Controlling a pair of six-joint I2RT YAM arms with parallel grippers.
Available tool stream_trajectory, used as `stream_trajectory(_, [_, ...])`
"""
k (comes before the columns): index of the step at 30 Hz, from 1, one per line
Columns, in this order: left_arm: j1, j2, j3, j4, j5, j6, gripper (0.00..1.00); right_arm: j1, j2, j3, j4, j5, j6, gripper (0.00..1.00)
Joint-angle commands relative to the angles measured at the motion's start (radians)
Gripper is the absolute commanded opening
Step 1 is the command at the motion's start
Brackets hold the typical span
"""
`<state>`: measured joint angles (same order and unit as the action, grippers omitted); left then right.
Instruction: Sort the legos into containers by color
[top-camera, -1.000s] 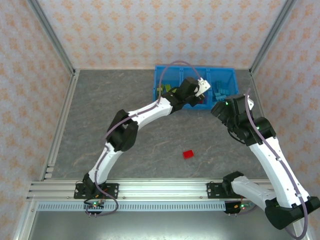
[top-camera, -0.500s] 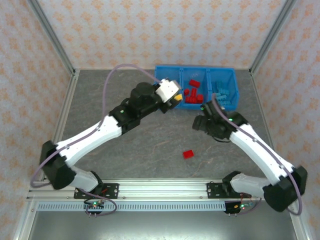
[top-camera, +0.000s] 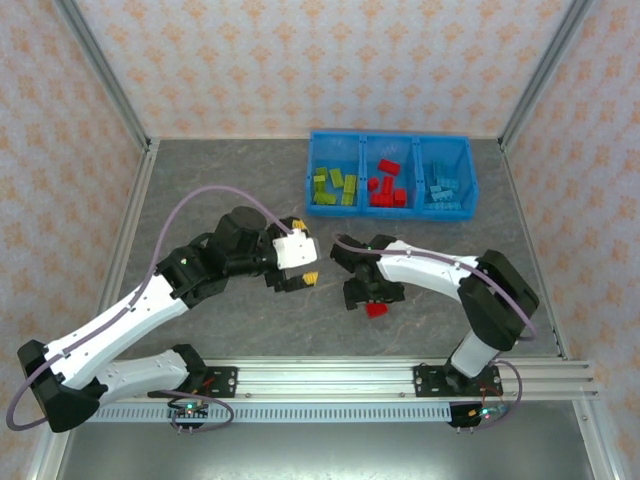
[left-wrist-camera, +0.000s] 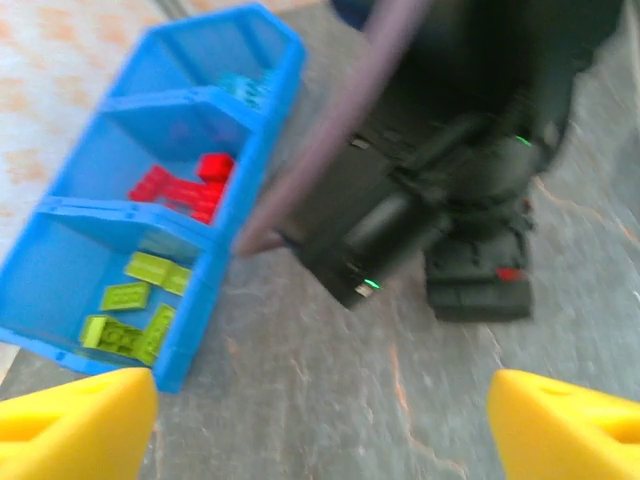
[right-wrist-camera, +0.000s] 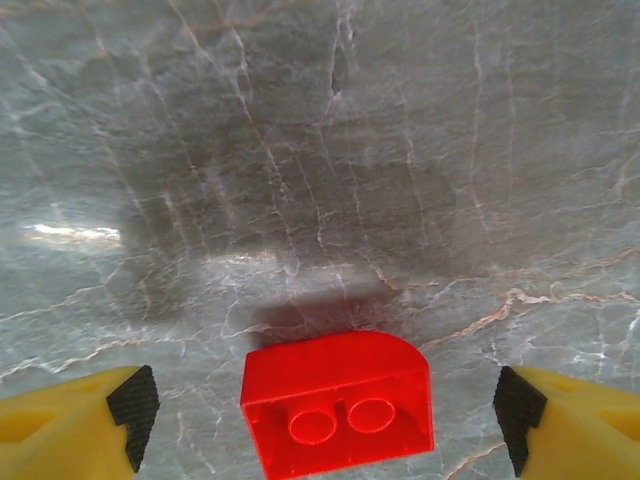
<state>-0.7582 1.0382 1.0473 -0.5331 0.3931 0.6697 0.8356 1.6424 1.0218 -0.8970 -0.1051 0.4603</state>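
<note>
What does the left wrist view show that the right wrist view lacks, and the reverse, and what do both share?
Left wrist view: the blue bin with yellow-green legos, red legos and light blue legos in separate compartments, plus the dark right arm low over the table. Right wrist view: the loose red brick close up, two tubes in its hollow underside visible, between the open jaws of the right gripper, touching neither. Both: the grey marbled table, and yellow fingers spread at the bottom corners, of the left gripper or the right gripper.
</note>
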Motion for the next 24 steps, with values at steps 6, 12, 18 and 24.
stream_trajectory(6, [0.002,-0.008,-0.046,-0.225,0.185,0.186,0.92,0.01,0.031,-0.05,0.015,-0.037,-0.024,0.73])
stream_trajectory(12, [0.002,0.019,-0.053,-0.243,0.213,0.226,0.92,0.01,0.07,-0.058,0.015,-0.026,-0.012,0.58])
stream_trajectory(18, [0.002,0.017,-0.083,-0.166,0.208,0.189,0.92,0.01,-0.035,-0.051,0.003,0.056,0.025,0.43])
stream_trajectory(24, [0.002,0.021,-0.096,-0.063,0.191,0.123,1.0,-0.036,-0.199,0.036,0.007,0.257,0.052,0.41])
